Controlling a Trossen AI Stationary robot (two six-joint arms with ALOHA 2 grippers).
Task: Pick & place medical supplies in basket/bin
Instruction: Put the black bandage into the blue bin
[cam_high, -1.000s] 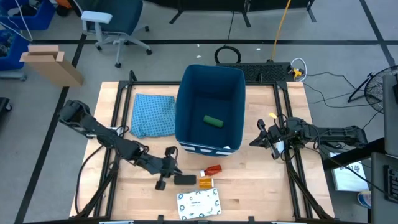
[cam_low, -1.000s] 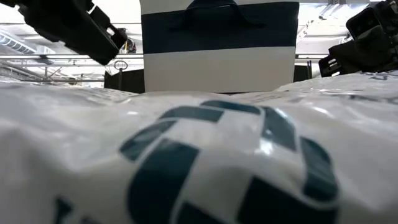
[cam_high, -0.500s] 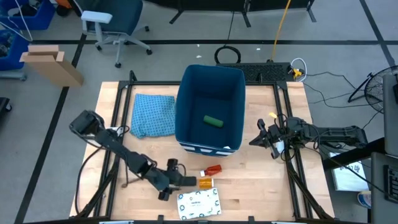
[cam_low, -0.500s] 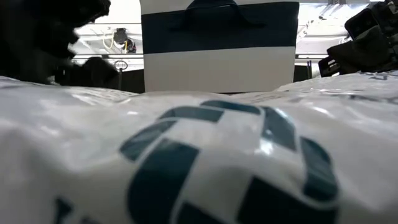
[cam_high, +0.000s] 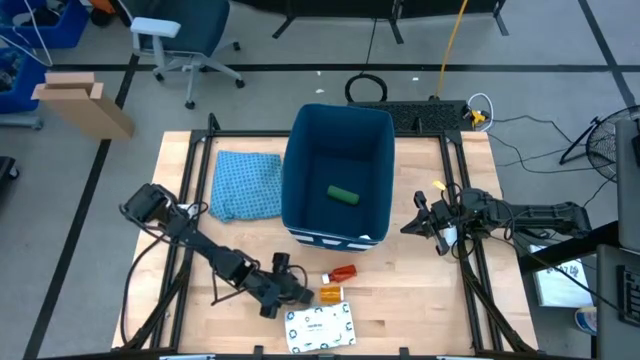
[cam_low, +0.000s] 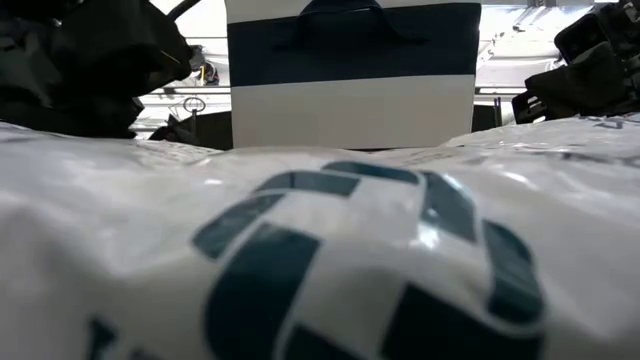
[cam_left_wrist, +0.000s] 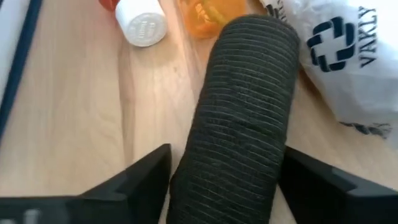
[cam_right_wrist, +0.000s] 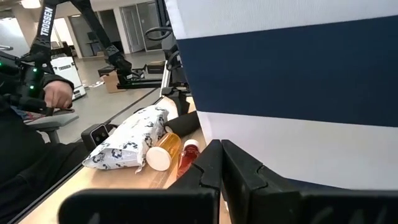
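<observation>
The left gripper (cam_high: 292, 293) has swung down toward the table's six o'clock edge and spread its fingers, which now straddle a dark ribbed roll (cam_left_wrist: 239, 106) lying beside the orange bottle (cam_high: 329, 294) and white packet (cam_high: 320, 327). A pick looks imminent; the bin (cam_high: 308, 150), at twelve o'clock, holds only the green cylinder (cam_high: 343, 195). The right gripper (cam_high: 418, 224) waits at three o'clock, fingers pressed together.

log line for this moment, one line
left end effector: open, straddling dark roll on table | right end effector: shut, idle beside bin | in bin: green cylinder | still out: packet, orange bottle, red tube
</observation>
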